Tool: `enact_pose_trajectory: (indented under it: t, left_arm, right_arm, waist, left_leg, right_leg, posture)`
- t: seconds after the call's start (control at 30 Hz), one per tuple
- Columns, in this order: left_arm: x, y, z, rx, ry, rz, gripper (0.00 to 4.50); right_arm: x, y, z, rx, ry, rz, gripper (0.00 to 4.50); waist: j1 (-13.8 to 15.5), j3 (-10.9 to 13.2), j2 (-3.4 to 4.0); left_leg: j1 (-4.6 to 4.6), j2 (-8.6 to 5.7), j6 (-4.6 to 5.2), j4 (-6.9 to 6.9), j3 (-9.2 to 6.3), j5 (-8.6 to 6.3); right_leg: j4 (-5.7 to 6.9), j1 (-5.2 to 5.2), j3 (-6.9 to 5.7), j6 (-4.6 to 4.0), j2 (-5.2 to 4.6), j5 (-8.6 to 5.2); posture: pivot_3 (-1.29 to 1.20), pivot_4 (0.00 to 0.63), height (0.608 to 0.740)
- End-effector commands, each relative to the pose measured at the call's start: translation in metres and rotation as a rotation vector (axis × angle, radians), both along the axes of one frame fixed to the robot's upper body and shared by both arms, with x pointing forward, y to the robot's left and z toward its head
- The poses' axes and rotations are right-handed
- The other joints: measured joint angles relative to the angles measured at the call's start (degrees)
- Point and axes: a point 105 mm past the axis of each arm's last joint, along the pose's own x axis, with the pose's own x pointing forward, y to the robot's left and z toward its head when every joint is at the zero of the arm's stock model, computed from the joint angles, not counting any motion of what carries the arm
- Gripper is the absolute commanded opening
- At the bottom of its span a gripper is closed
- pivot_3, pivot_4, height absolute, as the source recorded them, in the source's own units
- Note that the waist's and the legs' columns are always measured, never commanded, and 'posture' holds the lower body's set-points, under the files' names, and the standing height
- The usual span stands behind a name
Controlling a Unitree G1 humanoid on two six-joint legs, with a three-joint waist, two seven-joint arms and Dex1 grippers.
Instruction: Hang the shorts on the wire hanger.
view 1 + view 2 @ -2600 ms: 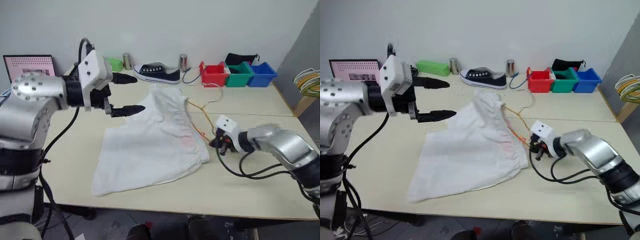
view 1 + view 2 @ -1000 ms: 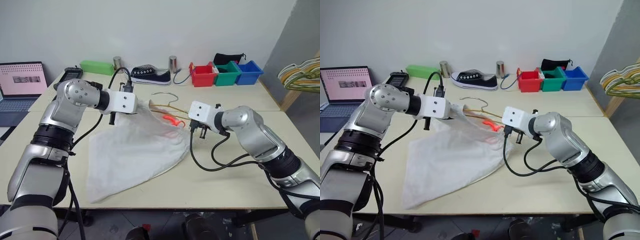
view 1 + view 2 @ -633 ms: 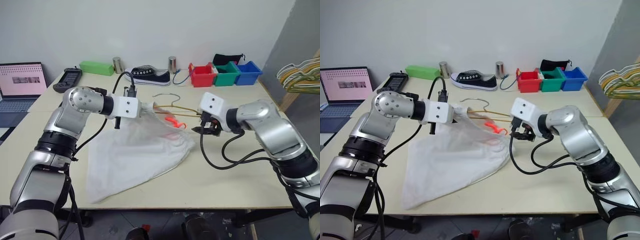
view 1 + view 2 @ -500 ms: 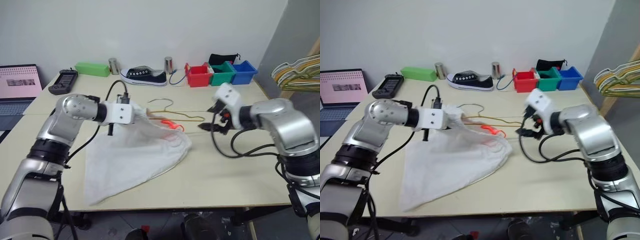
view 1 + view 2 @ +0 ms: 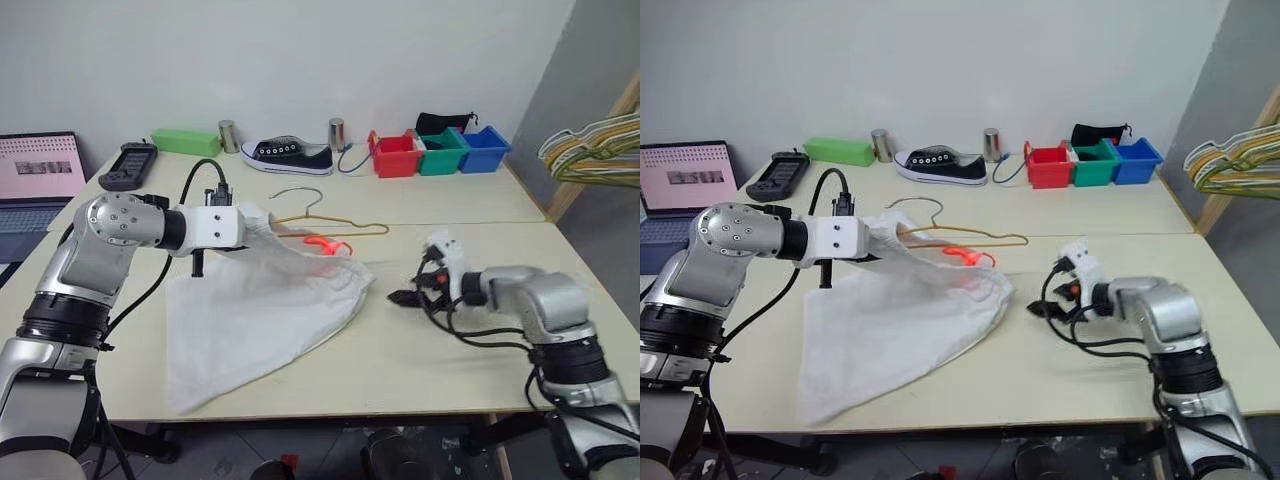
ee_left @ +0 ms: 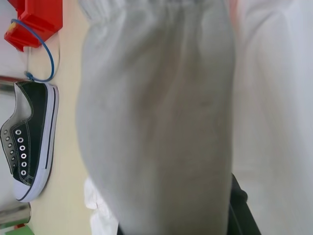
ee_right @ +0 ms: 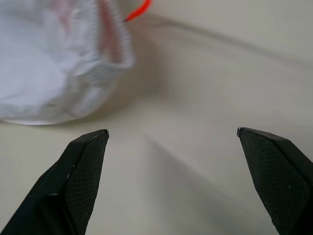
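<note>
Beige table (image 5: 300, 380) set against a plain pale wall, with clutter along its far edge: a black-and-white sneaker (image 5: 285, 155), a green box (image 5: 186, 141), two small metal cans (image 5: 229, 135), and red (image 5: 391, 155), green (image 5: 439, 153) and blue (image 5: 484, 147) bins. A laptop (image 5: 38, 170) is cut off at the left edge of the head views, and a bunch of pastel hangers (image 5: 592, 148) is cut off at the right.

The shorts (image 5: 262, 310) lie spread on the near-left part of the table, the waistband end lifted toward the left gripper (image 5: 248, 222). That gripper's fingers are mostly hidden in the fabric in the head views; in the left wrist view, gathered white cloth drapes over them, with a dark fingertip (image 6: 238, 208) showing below the cloth. The fingers are closed on the waistband of the shorts. The orange-red drawstring (image 5: 322, 245) pokes out at the waistband's far side.

The wire hanger (image 5: 325, 222) has its left end tucked into the waistband of the shorts, the rest sticking out, its hook toward the back of the table.

The right gripper (image 5: 408, 297) sits low over the table, to the right of the shorts and apart from them, holding nothing, its fingers (image 7: 80, 169) spread wide with bare tabletop between them. The hanger is well clear of it.
</note>
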Motion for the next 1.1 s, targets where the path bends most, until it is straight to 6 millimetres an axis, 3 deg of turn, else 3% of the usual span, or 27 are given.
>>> enact_pose_trajectory:
  t: [0.03,0.27,0.87,1.0,1.1]
  left_arm:
    - [-0.003,0.003,0.021,-0.034,-0.069,0.005,0.06]
    - [-0.005,0.001,0.022,-0.038,-0.072,0.005,0.06]
    - [-0.007,0.003,0.022,-0.045,-0.085,0.015,0.06]
    - [-0.007,0.005,0.024,-0.054,-0.088,0.025,0.06]
    - [-0.012,0.004,0.027,-0.118,-0.031,0.037,0.06]
  right_arm:
    - [0.012,0.017,0.013,0.155,0.035,-0.064,4.46]
    - [0.026,0.033,0.002,0.261,0.123,-0.17,4.46]
    - [0.023,0.038,0.019,0.371,0.094,-0.138,0.19]
    - [0.019,0.041,0.023,0.368,0.064,-0.102,0.02]
    - [0.021,0.035,0.021,0.257,-0.033,-0.085,0.02]
  waist:
    - [0.1,-0.1,-0.04]
    - [1.5,-0.4,-0.02]
    - [3.0,-0.4,0.0]
    - [3.0,-0.4,0.0]
    - [3.1,-0.4,0.0]
  left_leg:
    - [0.01,0.0,0.01,0.0,0.0,0.01]
    - [0.01,-0.02,0.07,0.0,0.0,0.05]
    - [0.01,-0.01,0.07,-0.06,0.04,0.05]
    - [0.01,-0.01,0.07,-0.06,0.05,0.05]
    - [0.01,-0.01,0.07,-0.07,0.05,0.05]
  right_leg:
    - [0.0,0.01,0.0,0.0,0.0,0.02]
    - [-0.01,0.0,-0.03,-0.04,0.02,0.11]
    - [-0.02,-0.04,-0.01,-0.05,0.06,0.11]
    - [-0.03,-0.04,-0.01,-0.05,0.06,0.11]
    - [-0.04,-0.06,0.0,-0.05,0.06,0.11]
  posture:
    - [-0.15,0.001,0.74]
    - [-0.14,0.0,0.74]
    - [-0.13,0.0,0.74]
    - [-0.13,0.0,0.74]
    - [-0.13,0.0,0.74]
